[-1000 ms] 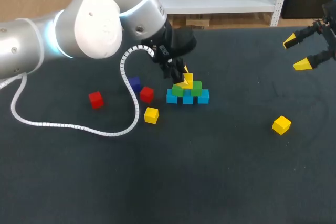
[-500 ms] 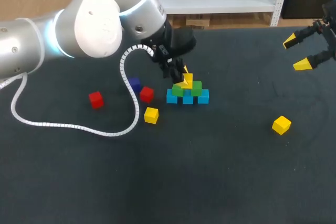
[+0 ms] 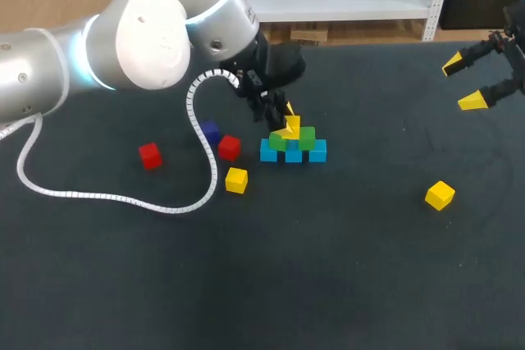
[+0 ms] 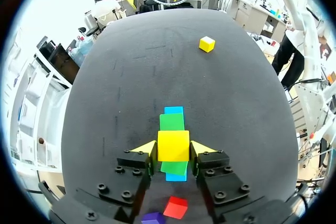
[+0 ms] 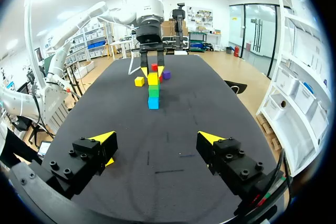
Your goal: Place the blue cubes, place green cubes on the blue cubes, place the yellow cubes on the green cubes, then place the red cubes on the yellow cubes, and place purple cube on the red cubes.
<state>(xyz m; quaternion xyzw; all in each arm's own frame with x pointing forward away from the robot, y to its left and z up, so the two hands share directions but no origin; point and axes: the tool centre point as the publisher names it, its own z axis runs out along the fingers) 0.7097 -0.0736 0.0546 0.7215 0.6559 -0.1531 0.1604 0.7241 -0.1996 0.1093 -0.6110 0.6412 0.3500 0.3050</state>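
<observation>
Patience matters now: our left tool (image 4: 174, 149) grips the yellow cube (image 4: 173, 142) from both sides, over the green cubes (image 3: 306, 138) on the blue cubes (image 3: 318, 151), mid worktop (image 3: 369, 268). We should seat it squarely before releasing. Our right tool (image 5: 156, 137) hangs wide open, far right.

Cubes (image 3: 293, 154): 3B (image 3: 268, 151), 2G (image 3: 306, 138), 3Y (image 3: 440, 195), 2R (image 3: 149, 155) (1P (image 3: 211, 132)).

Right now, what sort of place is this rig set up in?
Likely a robot lab test bench: a dark-covered table, loose coloured cubes around a half-built cube stack, and my left gripper shut on a yellow cube atop it.
</observation>
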